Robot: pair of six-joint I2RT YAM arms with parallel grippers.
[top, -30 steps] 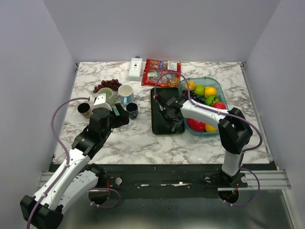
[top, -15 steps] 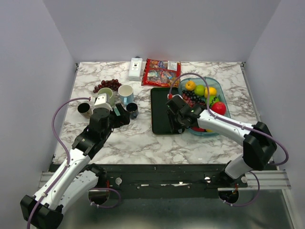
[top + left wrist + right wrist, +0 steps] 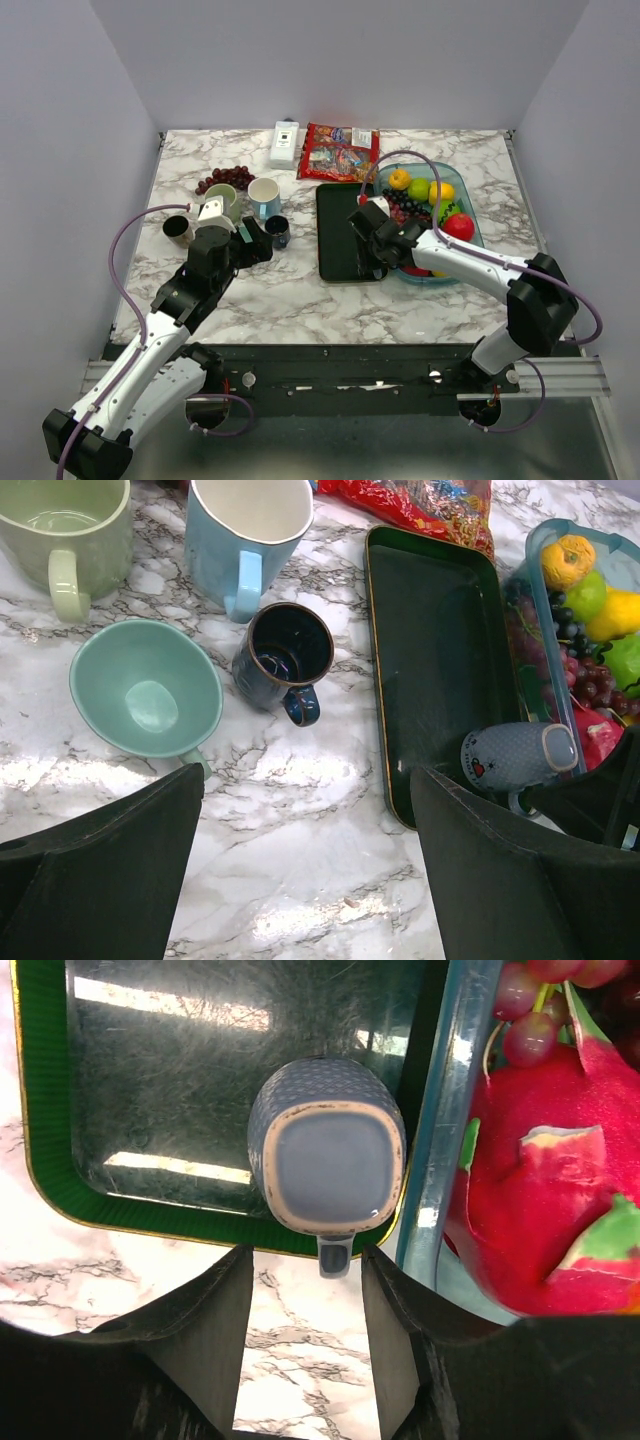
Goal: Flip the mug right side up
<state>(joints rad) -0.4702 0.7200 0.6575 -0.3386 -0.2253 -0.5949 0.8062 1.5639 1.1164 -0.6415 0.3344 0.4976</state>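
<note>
The speckled blue-grey ceramic mug [image 3: 327, 1165] sits bottom-outward in the 5 o'clock corner of the dark green tray [image 3: 40, 1140]. At its 6 o'clock, the right end effector [image 3: 305, 1280] hovers, jaws parted and empty. The left end effector [image 3: 307, 780] is wide open. The mug looks rigid, glazed, slippery and breakable, so gripping across its body, clear of the handle, seems safest.

Hidden and cropped around the tray [image 3: 40, 1110] corner
The right wrist view gives only the grey mug [image 3: 326, 1160] end-on, its flat closed end and a stub of handle [image 3: 335, 1256]; the mouth is out of sight. From above, the right arm [image 3: 470, 262] covers it and it cannot be made out. In the left wrist view a finger [image 3: 490, 880] of the right gripper crosses its lower edge, and the frame's top crops the green mug [image 3: 62, 530], blue mug [image 3: 245, 540] and snack bag [image 3: 420, 500].
</note>
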